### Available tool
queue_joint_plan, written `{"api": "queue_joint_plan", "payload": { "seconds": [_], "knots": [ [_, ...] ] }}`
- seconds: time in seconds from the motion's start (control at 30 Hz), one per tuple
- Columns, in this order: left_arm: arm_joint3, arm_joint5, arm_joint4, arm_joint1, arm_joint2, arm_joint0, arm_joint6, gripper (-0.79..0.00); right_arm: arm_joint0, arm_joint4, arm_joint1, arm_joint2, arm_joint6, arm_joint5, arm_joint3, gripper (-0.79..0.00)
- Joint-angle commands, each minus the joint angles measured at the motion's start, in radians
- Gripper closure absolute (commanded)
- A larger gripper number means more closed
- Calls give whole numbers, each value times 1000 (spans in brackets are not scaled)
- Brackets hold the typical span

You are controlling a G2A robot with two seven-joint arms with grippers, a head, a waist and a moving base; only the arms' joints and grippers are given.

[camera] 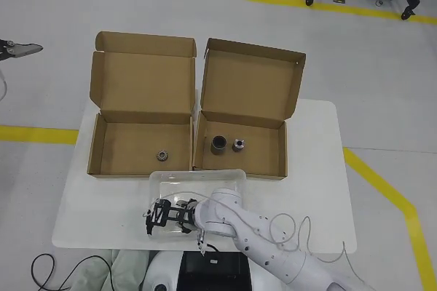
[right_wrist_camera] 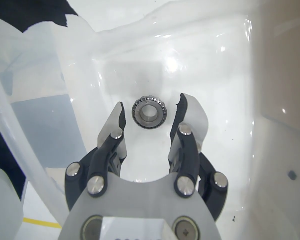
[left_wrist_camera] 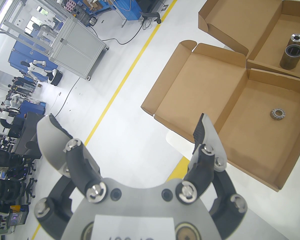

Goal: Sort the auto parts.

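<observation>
Right end effector (right_wrist_camera: 151, 111) is seen down inside the clear tray (camera: 197, 173), jaws parted part-way, nothing gripped. A bearing (right_wrist_camera: 149, 111) is seen lying flat on the tray floor between the 2 fingertips, with a gap on each side. From above, the tray's near rim is covered by the right arm. Left end effector (left_wrist_camera: 126, 126) is held over the floor beside the worktop (camera: 313, 182), spread wide and empty; in the top view it is cut off by the picture's edge. 2 cardboard boxes are seen open behind the tray. 1 metal ring (camera: 161, 154) is seen in the left-hand box (camera: 131, 145). In the right-hand box (camera: 266, 153) a dark sleeve (camera: 218, 145) is stood upright with a smaller metal part (camera: 238, 144) just beside it, its kind too small to be told.
</observation>
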State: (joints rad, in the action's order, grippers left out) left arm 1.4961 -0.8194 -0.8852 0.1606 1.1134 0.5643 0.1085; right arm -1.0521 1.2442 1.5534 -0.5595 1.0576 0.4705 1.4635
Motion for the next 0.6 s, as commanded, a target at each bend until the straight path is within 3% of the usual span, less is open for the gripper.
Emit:
{"api": "queue_joint_plan", "payload": {
  "seconds": [0.0, 0.37, 0.57],
  "knots": [
    [0, 0, 0, 0, 0, 0, 0, -785, 10, 5, 3, 4, 5, -17, -9, -388],
    [0, 0, 0, 0, 0, 0, 0, -785, -14, 147, -3, -22, -64, -202, 27, -385],
    [0, 0, 0, 0, 0, 0, 0, -785, -43, 136, -17, -48, -88, -144, 57, -391]
  ]
}}
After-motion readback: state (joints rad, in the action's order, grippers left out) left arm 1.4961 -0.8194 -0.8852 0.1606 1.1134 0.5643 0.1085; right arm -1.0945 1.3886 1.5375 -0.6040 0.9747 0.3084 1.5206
